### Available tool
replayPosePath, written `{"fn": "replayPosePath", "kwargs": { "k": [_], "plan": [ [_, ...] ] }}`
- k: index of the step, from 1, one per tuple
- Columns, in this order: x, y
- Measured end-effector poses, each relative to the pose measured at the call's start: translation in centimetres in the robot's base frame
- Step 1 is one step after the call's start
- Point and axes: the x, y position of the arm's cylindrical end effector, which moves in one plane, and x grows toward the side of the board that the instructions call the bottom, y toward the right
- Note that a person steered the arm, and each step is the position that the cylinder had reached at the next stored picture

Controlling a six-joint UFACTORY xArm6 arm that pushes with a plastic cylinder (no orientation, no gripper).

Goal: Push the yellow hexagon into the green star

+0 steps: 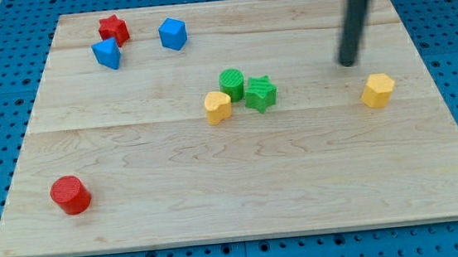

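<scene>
The yellow hexagon lies at the view's right on the wooden board. The green star sits near the board's middle, well to the hexagon's left. My tip is just above and to the left of the yellow hexagon, a short gap away, not touching it. A green cylinder touches the star's upper left. A second yellow block with a rounded, heart-like shape lies just left of the star.
A red star, a blue triangular block and a blue cube lie at the view's top left. A red cylinder sits at the bottom left. The wooden board rests on a blue pegboard.
</scene>
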Motion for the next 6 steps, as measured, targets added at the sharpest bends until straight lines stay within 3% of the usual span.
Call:
{"fn": "replayPosePath", "kwargs": {
  "k": [1, 3, 4, 5, 6],
  "plan": [
    [4.7, 2.3],
    [4.6, -12.5],
    [6.0, -4.9],
    [9.6, -5.5],
    [10.0, -13.6]
  ]
}}
